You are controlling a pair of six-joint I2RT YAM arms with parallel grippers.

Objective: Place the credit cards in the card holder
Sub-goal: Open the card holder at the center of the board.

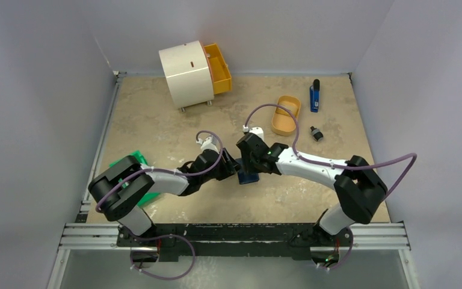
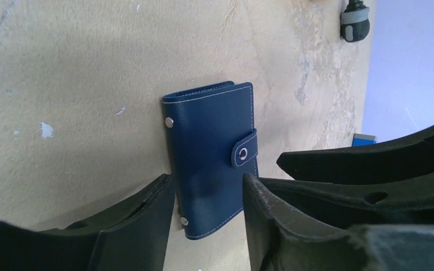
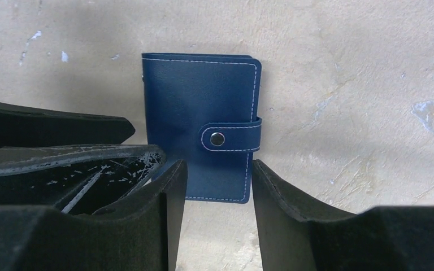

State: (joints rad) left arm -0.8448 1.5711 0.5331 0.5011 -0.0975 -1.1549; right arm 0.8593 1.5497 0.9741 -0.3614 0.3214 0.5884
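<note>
Dark fingers of the left gripper are standing apart on either side of the near end of the wallet. The jaws are open, and I cannot tell whether either pad is touching the leather. Facing it, the right gripper is hovering over the other end with its jaws likewise parted and holding nothing. The blue wallet is lying flat near the middle of the table, folded, with its tab snapped down. No cards are showing in any view. An orange tray is sitting well apart toward the far right, and whether it is holding them is too small to tell. By my reading the task is barely starting: unsnapping, opening and every card insertion are all waiting to be done.
</note>
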